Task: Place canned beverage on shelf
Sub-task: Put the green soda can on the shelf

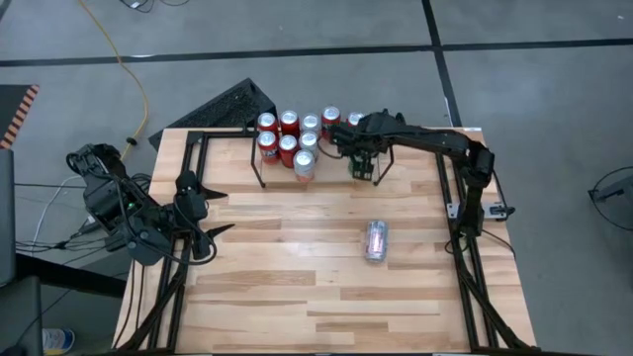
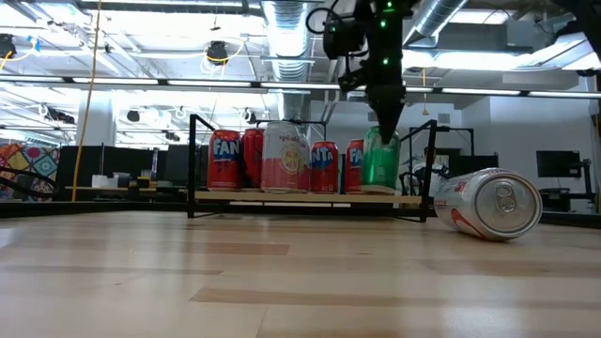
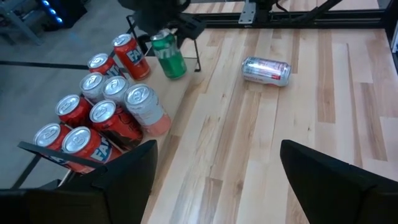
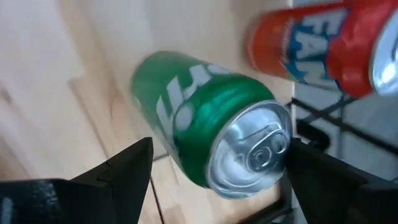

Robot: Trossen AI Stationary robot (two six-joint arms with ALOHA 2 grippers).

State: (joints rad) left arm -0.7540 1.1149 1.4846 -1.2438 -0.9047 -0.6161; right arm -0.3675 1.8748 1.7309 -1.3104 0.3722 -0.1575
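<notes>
Pale wooden planks make up the tabletop [image 1: 297, 257], edged by long black rails, with grey floor around it. At the upper middle of the high view stands the low black wire shelf [image 1: 259, 170], its thin rod frame already carrying a cluster of upright red-orange soda cans [image 1: 280, 135] plus three pale cans, the front one pink-and-white.

Over the shelf's right end in that view hangs the right gripper [image 1: 362, 164]. Its own wrist camera shows the two dark fingers standing apart on either side of a green aluminium can [image 4: 199, 134], with a gap showing at the left side, so the can appears released or about to be, not squeezed. From the low view the green can stands upright on the shelf board at the right end of the row, directly under the gripper. That placement looks essentially finished; the arm has only to lift clear without tipping it.

One silver-and-pink can [image 1: 377, 238] lies on its side on the bare wood, right of centre in the high view and well apart from the shelf. It seems to be the remaining work: it must be picked up, stood upright and set in the rack.

At the left edge of the table waits the left gripper [image 1: 198, 225], fingers wide and holding nothing.
</notes>
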